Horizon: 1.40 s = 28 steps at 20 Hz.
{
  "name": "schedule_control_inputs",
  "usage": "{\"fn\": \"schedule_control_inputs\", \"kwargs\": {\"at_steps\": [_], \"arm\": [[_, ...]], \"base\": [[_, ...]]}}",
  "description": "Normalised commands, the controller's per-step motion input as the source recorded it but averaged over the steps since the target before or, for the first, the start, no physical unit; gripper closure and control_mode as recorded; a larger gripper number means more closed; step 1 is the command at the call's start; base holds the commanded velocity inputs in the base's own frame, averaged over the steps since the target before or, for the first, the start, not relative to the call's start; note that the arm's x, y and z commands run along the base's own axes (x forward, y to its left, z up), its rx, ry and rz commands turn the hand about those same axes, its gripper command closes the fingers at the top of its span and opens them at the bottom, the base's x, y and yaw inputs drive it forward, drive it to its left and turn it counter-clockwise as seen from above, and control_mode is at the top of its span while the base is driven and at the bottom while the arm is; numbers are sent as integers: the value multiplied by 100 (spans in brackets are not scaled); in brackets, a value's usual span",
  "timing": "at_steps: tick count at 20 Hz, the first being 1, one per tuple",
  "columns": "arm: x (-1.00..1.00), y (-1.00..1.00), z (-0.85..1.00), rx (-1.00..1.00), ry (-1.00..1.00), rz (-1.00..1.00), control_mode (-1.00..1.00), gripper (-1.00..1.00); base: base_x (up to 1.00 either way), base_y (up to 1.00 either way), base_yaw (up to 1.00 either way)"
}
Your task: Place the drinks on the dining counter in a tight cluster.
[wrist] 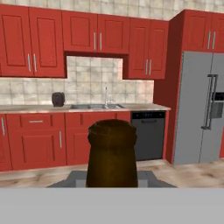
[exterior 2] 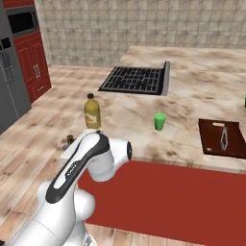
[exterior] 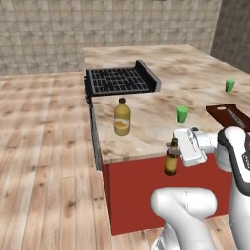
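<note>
The gripper (exterior: 175,149) is clamped on the slim brown glass bottle (exterior: 171,158), its jaws pressing the neck from both sides while the body hangs upright below them, held in the air just off the near edge of the dining counter (exterior: 146,122), in front of its red base. In the hand view the same bottle's mouth and shoulders (wrist: 111,153) rise squarely between the finger tips, with a far wall of red cabinets (wrist: 78,37), a sink (wrist: 96,106), a black dishwasher (wrist: 148,135) and a grey refrigerator (wrist: 201,109) beyond it. From the right base view just the top of the bottle (exterior 2: 70,140) peeks out beside the arm's white forearm. Ahead of the jaws, up on the counter and well clear of the held bottle, stands the squat yellow-orange juice bottle (exterior: 122,117) with its black cap, upright near the counter's left edge. Farther past it lies the black grated cooktop (exterior: 119,80). Off to the gripper's side a small green cup (exterior: 182,114) stands on the marbled top, a second green cup (exterior: 230,85) farther back, and a dark red cutting board (exterior 2: 222,138) with a utensil on it lies near the counter's edge.
</note>
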Motion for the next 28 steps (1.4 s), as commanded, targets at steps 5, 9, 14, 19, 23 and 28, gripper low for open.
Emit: {"fn": "schedule_control_inputs", "kwargs": {"at_steps": [5, 9, 14, 19, 23, 28], "arm": [[0, 0, 0, 0, 0, 0, 100, 100], [0, 0, 0, 0, 0, 0, 100, 100], [0, 0, 0, 0, 0, 0, 100, 100], [0, 0, 0, 0, 0, 0, 100, 100], [0, 0, 0, 0, 0, 0, 100, 100], [0, 0, 0, 0, 0, 0, 100, 100]], "base": [[43, -39, 11], [43, -36, 16], [40, -36, 14], [39, -32, 12], [42, -33, 13], [36, -28, 9]]}}
